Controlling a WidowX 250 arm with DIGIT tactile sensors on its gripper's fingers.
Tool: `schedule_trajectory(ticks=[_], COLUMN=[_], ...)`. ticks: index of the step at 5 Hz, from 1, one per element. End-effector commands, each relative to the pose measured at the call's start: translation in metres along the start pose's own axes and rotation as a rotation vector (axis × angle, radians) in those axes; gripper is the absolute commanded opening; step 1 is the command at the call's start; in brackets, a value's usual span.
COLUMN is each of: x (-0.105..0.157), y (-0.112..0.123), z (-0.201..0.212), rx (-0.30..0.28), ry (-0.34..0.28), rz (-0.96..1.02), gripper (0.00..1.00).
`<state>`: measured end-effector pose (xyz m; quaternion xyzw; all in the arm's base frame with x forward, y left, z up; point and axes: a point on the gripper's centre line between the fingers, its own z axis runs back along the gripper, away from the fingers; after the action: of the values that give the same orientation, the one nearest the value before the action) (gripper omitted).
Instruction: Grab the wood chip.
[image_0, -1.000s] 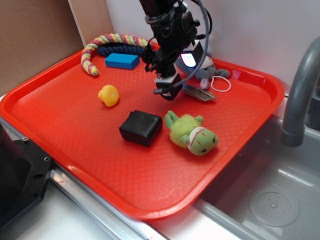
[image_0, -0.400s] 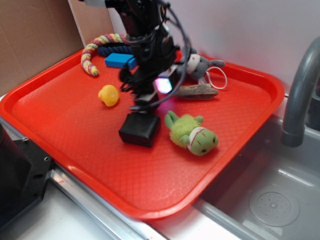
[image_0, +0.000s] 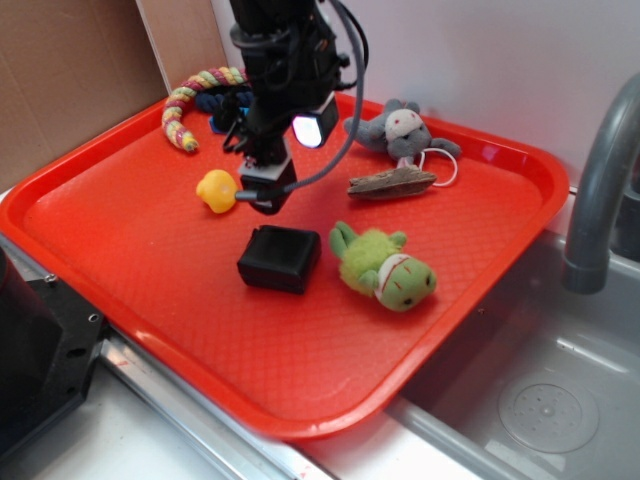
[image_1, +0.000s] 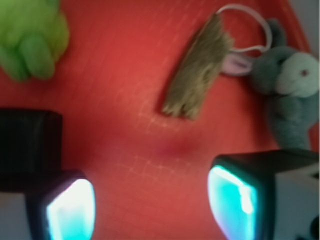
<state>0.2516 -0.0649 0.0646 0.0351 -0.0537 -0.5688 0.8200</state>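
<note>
The wood chip (image_0: 391, 182) (image_1: 199, 76) is a flat brown-grey sliver lying on the red tray (image_0: 120, 225) just in front of the grey plush mouse (image_0: 395, 128). My gripper (image_0: 262, 193) hangs over the tray's middle, left of the chip and above the black block (image_0: 281, 257), apart from both. In the wrist view its jaws stand wide apart with only bare red tray between them (image_1: 152, 207); the chip lies ahead of them, toward the right finger.
A yellow toy (image_0: 218, 190) sits left of the gripper. A green plush (image_0: 385, 265) lies right of the block. A blue block (image_0: 227, 122) and a striped rope (image_0: 195, 97) are at the tray's back left. A sink and grey faucet (image_0: 600, 190) stand on the right.
The arm swung left from over the chip and mouse to the tray's middle, then lifted slightly. The chip now lies uncovered, shifted a little and turned.
</note>
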Motion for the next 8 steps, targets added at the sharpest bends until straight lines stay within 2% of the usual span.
schedule_trajectory(ticks=[1, 2, 3, 4, 6, 7, 8], x=[0.041, 0.04, 0.037, 0.035, 0.022, -0.018, -0.068], y=[0.021, 0.029, 0.017, 0.017, 0.005, 0.001, -0.008], z=[-0.021, -0.041, -0.05, -0.048, -0.037, 0.01, 0.065], rx=[-0.001, 0.026, -0.025, 0.012, 0.045, 0.095, 0.12], ry=[0.063, 0.124, 0.092, 0.106, 0.082, 0.068, 0.131], rz=[0.294, 0.448, 0.455, 0.449, 0.47, 0.66, 0.902], gripper=[1.0, 1.0, 1.0, 0.0, 0.0, 0.0, 0.0])
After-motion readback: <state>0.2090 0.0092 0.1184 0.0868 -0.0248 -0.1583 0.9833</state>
